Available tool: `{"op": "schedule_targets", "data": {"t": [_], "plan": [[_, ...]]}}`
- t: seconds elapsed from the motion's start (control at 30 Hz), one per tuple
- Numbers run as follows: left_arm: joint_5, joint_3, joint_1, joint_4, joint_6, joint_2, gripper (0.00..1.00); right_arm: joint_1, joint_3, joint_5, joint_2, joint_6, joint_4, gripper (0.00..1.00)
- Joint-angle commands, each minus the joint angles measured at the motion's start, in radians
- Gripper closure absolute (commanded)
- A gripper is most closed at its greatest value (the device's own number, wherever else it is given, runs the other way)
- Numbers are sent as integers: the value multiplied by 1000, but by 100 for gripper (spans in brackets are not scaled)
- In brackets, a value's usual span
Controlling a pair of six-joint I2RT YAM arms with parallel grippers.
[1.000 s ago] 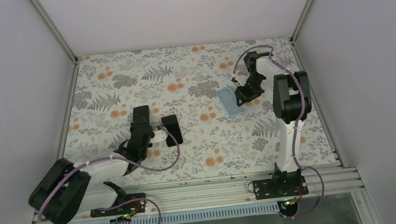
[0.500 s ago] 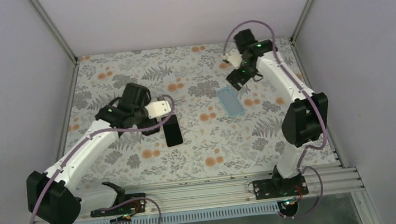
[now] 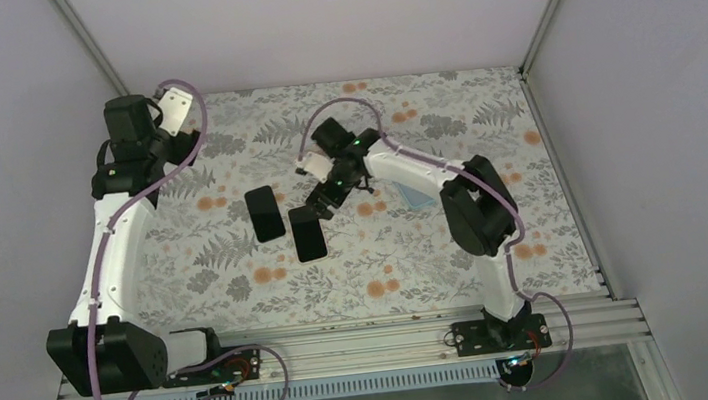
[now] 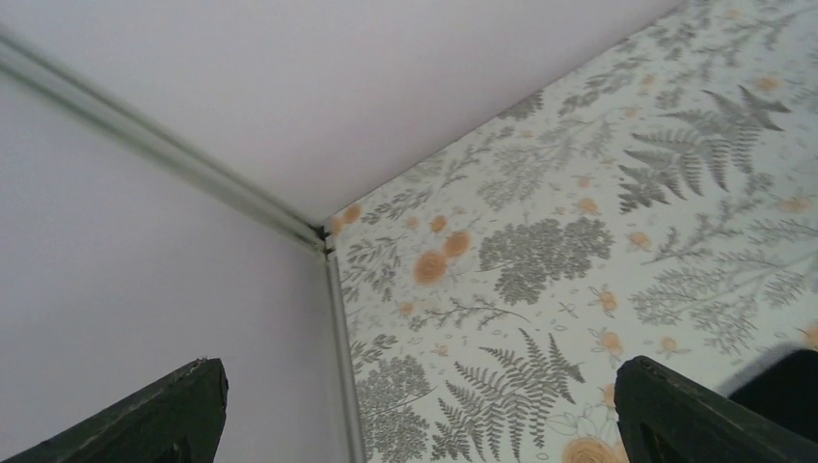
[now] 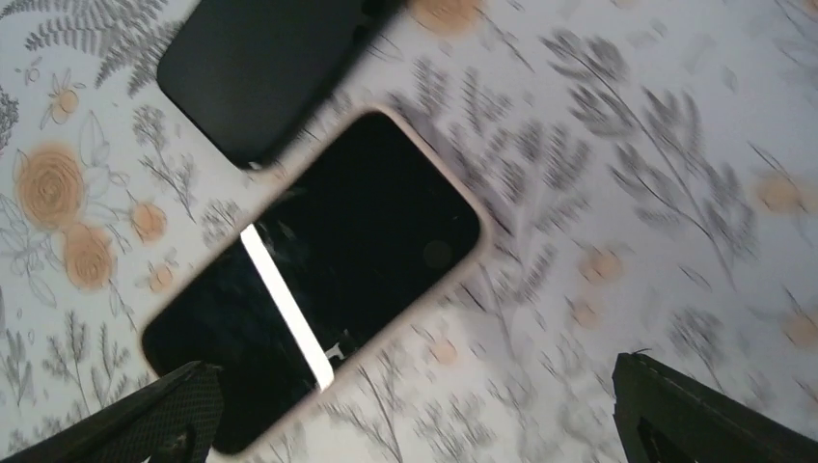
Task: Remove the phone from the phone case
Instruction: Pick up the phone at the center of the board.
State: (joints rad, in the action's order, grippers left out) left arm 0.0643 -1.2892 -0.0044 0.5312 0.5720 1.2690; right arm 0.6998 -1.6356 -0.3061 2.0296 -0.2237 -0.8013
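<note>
The floral table (image 3: 495, 234) carries everything, and the big change is in the arms. The left arm (image 3: 109, 248), a second ago low over the middle, now reaches up into the far left corner. Its wrist view shows only the wall, cloth and a corner of the black case. The right arm (image 3: 407, 166) is now stretched in toward the centre, having been out at the far right edge a second ago.

Both grippers are empty. The left gripper (image 4: 422, 365) has its fingers spread wide with nothing between them. The right gripper (image 5: 415, 368) is spread just as wide and hovers over the phone without touching it.

The black phone case (image 3: 264, 213) lies flat left of centre, in a spot that the left gripper was over half a second ago. The phone (image 3: 309, 233) lies screen up just beside it (a pale rim shows in the right wrist view). Their corners nearly meet, though I cannot tell if they touch. A light-blue thing (image 3: 418, 200) peeks out from behind the right arm.

Phone and case lie apart and nothing is gripped, but the right arm is still moving in over them.
</note>
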Motion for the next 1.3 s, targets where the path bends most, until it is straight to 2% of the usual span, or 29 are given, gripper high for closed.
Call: {"op": "schedule_targets", "data": {"t": [0.0,0.13,0.23,0.4,0.6,0.8,1.0,1.27], "plan": [[29,19,48,-75,-101,-5,2,157,-14,127,41,41,169,0],[5,61,68,-92,-109,-32,2,298,-4,346,96,-1,255,0],[-11,98,69,-106,-92,-69,2,355,16,483,132,-36,293,0],[6,126,73,-94,-67,-85,1,376,125,625,125,-72,358,0],[-7,162,79,-101,-71,-101,1,366,326,748,15,-92,441,0],[-32,168,82,-103,-80,-87,1,341,450,739,-72,-88,450,0],[-57,171,82,-95,-90,-80,0,259,450,580,-97,-67,366,0],[-70,189,84,-80,-82,-67,0,176,412,466,-91,-97,284,0]]}}
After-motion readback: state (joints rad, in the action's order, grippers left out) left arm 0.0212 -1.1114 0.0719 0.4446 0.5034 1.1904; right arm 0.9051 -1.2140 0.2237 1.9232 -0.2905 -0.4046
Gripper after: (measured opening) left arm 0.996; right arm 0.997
